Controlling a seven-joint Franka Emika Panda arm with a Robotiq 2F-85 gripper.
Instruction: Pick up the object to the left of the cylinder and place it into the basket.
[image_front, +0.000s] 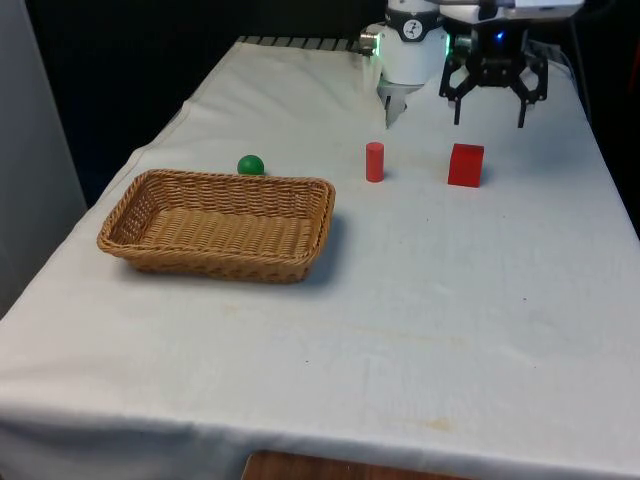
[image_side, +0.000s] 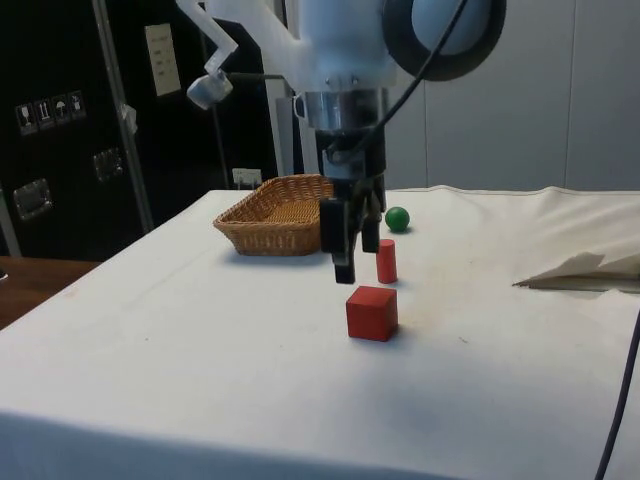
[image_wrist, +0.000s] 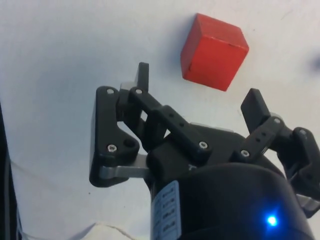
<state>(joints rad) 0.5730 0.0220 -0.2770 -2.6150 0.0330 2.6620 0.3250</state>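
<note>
A green ball (image_front: 251, 165) lies just behind the wicker basket (image_front: 210, 262), on the front view's left of the upright red cylinder (image_front: 374, 161). A red cube (image_front: 465, 165) stands on the cylinder's other side. My gripper (image_front: 489, 121) hangs open above the table, just behind the cube and a little above it, holding nothing. In the side view the gripper (image_side: 355, 255) hovers over the cube (image_side: 372, 313), with the cylinder (image_side: 386, 261), the ball (image_side: 397, 219) and the basket (image_side: 265, 238) beyond. The wrist view has the cube (image_wrist: 214, 51) just past the open gripper (image_wrist: 199, 89).
The white cloth is bunched into a raised fold (image_side: 580, 270) near the robot's base. The basket sits close to the table's edge on the front view's left. Open cloth stretches from the objects to the near edge.
</note>
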